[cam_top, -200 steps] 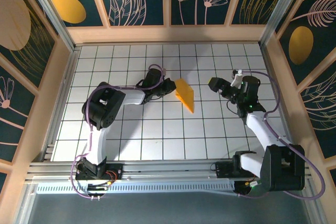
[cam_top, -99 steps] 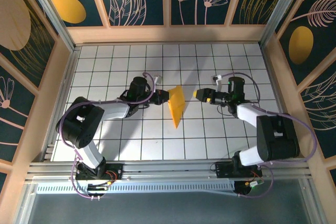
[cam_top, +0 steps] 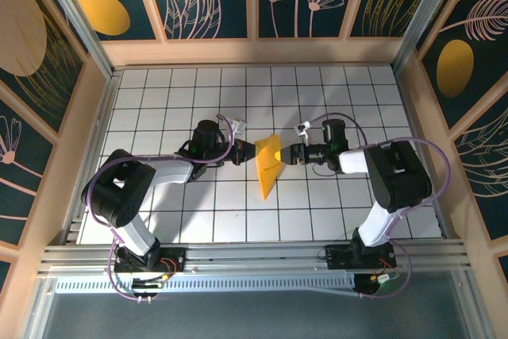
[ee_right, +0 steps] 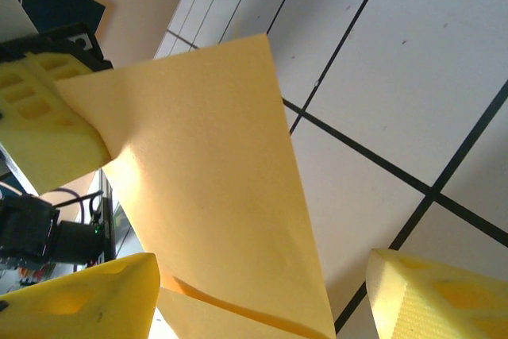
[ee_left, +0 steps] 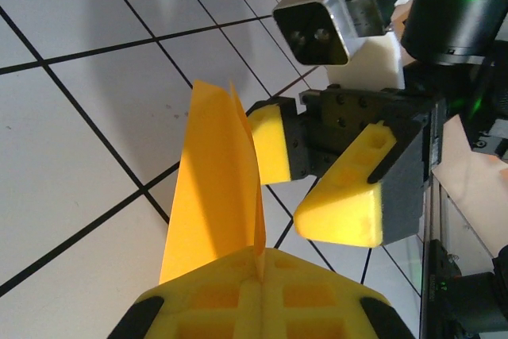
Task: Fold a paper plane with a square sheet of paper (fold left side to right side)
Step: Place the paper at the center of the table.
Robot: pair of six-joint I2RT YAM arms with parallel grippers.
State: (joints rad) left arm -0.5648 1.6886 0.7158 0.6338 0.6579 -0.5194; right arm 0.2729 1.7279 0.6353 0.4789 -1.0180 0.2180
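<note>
— Where is our paper plane [cam_top: 267, 166]?
— At mid-table, between both grippers. Our left gripper [cam_top: 246, 151] pinches one edge; our right gripper [cam_top: 287, 153] stands spread around the other.
— Then we close squarely on the crease, without pulling.

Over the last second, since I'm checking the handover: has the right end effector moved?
Yes. The right end effector moved left across the grid, away from the right wall, up to the folded paper.

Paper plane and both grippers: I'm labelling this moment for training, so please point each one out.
paper plane [cam_top: 267, 166], top view, middle of the folded sheet.
left gripper [cam_top: 248, 151], top view, between its fingertips, shut on the paper.
right gripper [cam_top: 284, 153], top view, between its open fingertips beside the paper.
</note>
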